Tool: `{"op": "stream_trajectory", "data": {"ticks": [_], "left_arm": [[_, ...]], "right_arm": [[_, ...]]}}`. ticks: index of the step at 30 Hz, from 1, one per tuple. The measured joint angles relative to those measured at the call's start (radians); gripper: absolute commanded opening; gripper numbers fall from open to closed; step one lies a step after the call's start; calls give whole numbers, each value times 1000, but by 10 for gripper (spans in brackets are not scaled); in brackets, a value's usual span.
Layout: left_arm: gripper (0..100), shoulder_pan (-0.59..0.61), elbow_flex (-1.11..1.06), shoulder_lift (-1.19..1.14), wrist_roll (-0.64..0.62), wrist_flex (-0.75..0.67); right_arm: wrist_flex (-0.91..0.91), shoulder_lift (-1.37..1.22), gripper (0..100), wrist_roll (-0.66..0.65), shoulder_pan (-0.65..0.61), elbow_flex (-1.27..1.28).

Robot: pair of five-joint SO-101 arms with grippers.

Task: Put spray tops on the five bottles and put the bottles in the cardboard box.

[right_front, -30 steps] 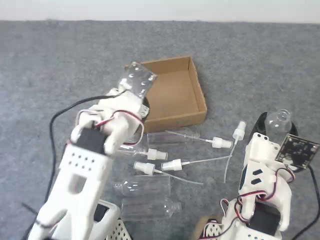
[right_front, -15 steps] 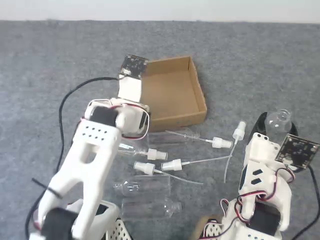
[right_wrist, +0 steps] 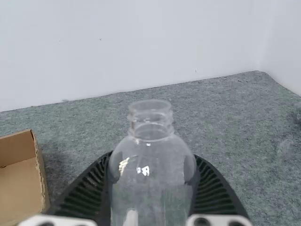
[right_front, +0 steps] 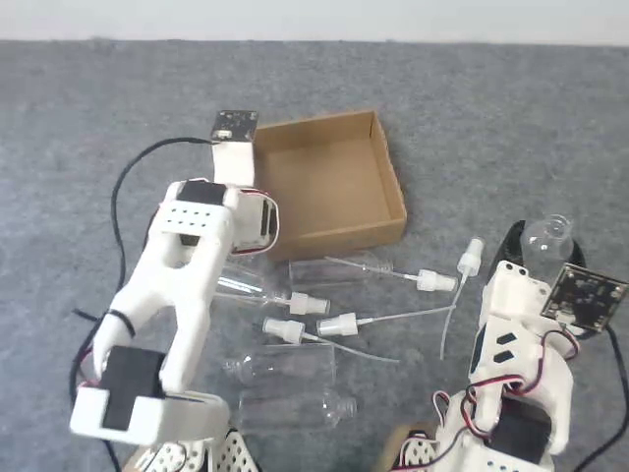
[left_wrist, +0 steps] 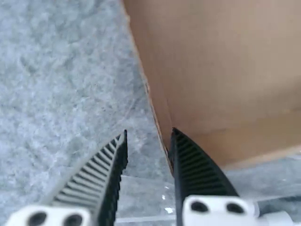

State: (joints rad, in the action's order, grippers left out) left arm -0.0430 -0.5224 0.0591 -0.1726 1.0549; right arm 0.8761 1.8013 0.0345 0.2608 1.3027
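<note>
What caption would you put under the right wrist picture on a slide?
Right gripper shut on a clear bottle with no spray top, a corner of the box nearby.

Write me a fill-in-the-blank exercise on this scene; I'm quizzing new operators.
The right gripper is shut on a clear bottle with ___ fitted on its neck.
The cardboard box is ___ inside.
The left gripper, close by the box's wall, is ___ and holds nothing.
Missing words: nothing; empty; open.
</note>
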Motion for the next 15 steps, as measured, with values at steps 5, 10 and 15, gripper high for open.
{"op": "stream_trajectory", "data": {"ticks": [5, 10, 15], "left_arm": [[133, 48, 9, -12, 14, 8], [133, 98, 86, -12, 75, 78], [135, 103, 184, -12, 135, 158]], "right_arm": [[0, 0, 90, 0, 0, 0], [0, 0, 90, 0, 0, 0], [0, 0, 90, 0, 0, 0]]}}
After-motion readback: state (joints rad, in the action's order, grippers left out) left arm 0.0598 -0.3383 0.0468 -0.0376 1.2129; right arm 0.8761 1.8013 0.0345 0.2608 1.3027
